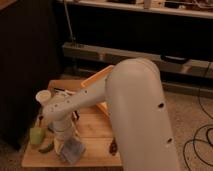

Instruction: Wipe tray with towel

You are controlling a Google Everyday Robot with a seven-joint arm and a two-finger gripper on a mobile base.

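A: Listing the lot on the table (95,131), then. Where is the towel (73,150)?

B: Item one, towel: grey-blue, crumpled in a heap, near the front edge, left of the middle. No clear long axis; it reads as a lump, slightly wider than deep.

A: And the claw (62,142)?

B: Item two, claw: pointing straight down at the end of the single arm (135,110), at the towel's left edge. It is either touching the cloth or just above it; which of the two cannot be told. Whether it is apart, together or clamped on the cloth cannot be told either.

A: The tray (94,81)?

B: Item three, tray: orange, at the back of the table, behind and to the right of the claw, well apart from the towel. Only its far-left rim shows, slanting up toward the far right, and a bit of its near side; the arm covers the rest.

A: So the move turns on what?

B: Judgement: the towel lies directly beneath, so the grasp wants at most a short descent. The carry then runs back and rightward to the tray.

A: Sundries?

B: A white cup (43,96) at far left, a green fruit (36,135) just left of the claw
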